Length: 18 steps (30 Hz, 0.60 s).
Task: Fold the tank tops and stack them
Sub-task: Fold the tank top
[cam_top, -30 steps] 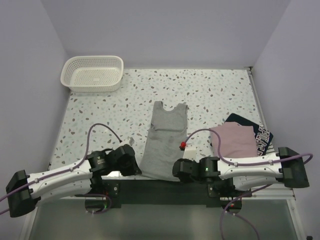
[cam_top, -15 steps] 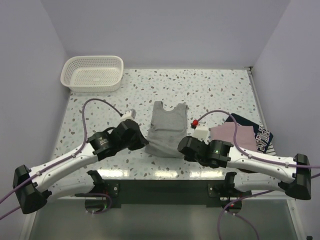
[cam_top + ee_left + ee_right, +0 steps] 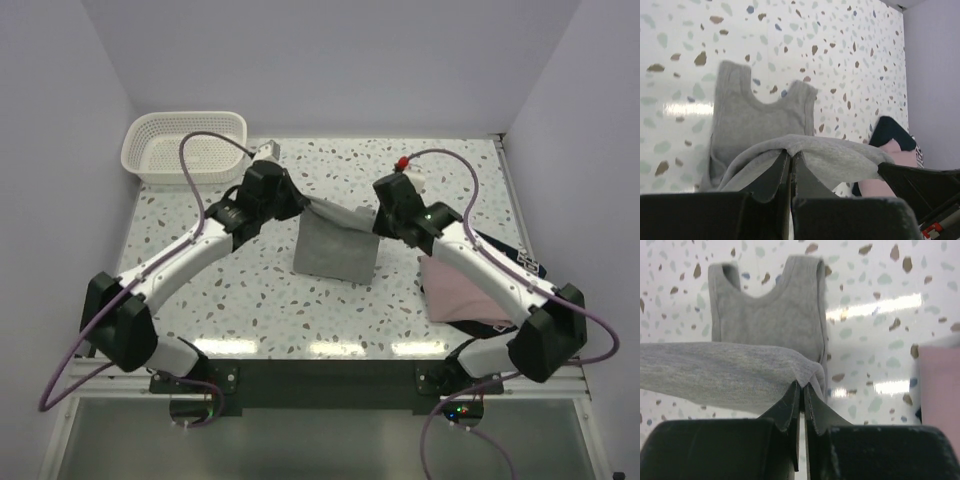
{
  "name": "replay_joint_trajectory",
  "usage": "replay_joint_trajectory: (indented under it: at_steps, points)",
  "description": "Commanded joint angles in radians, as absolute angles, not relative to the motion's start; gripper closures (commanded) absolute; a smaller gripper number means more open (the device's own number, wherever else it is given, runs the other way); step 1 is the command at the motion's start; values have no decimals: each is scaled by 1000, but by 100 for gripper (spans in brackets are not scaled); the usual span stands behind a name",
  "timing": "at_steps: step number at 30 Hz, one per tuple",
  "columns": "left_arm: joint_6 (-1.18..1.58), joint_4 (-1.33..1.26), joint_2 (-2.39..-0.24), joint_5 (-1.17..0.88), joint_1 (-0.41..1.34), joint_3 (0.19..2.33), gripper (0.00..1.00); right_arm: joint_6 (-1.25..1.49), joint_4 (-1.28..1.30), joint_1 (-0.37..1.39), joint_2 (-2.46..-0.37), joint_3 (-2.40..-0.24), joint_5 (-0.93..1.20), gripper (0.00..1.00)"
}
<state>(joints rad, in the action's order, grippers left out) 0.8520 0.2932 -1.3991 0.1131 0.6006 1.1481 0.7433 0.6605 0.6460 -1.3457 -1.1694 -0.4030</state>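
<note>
Soft grey cotton tank top (image 3: 335, 250) on speckled table (image 3: 230, 300), hem raised over strap end; left gripper (image 3: 298, 204), right gripper (image 3: 376, 221) each clamped on one hem corner. Limp, light, sags between grips; corners hold best

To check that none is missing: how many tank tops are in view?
3. The grey tank top is mid-table, its hem lifted; the pink tank top lies folded at the right; the navy tank top is mostly hidden under it.
</note>
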Motion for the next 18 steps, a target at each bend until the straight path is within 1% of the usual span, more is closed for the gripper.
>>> replay_joint_trajectory:
  at_steps: [1,2,3,4,5,6,7,8,9,11,14,15,18]
  points:
    - [772,63,-1597,9,525,1250,100,597,529,531,-1481,-1276,-292,96]
    - [749,26,-1649,-17,511,1268,100,588,513,484,-1564,-1293,-273,93]
    - [746,-32,-1702,-50,499,1317,92,578,493,465,-1606,-1339,-267,77]
    - [741,-69,-1809,-89,471,1342,81,575,486,431,-1641,-1360,-253,70]
    - [729,-93,-1857,-122,457,1400,70,575,479,416,-1681,-1379,-241,61]
    - [733,-94,-1900,-142,445,1429,55,569,477,405,-1737,-1422,-229,41]
    - [735,-106,-1954,-155,422,1452,52,565,489,396,-1761,-1445,-239,33]
    - [741,-115,-1966,-163,414,1474,48,558,494,396,-1773,-1463,-256,26]
    - [741,-123,-1970,-169,404,1480,46,545,505,396,-1781,-1488,-268,18]
    - [727,-97,-1953,-158,388,1500,45,538,535,391,-1779,-1508,-293,17]
    - [722,-13,-1896,-88,390,1485,45,548,554,394,-1738,-1473,-290,18]
    - [730,71,-1873,-59,390,1479,46,564,555,396,-1712,-1426,-284,20]
    - [755,182,-1807,-6,405,1410,47,601,523,429,-1645,-1292,-261,26]
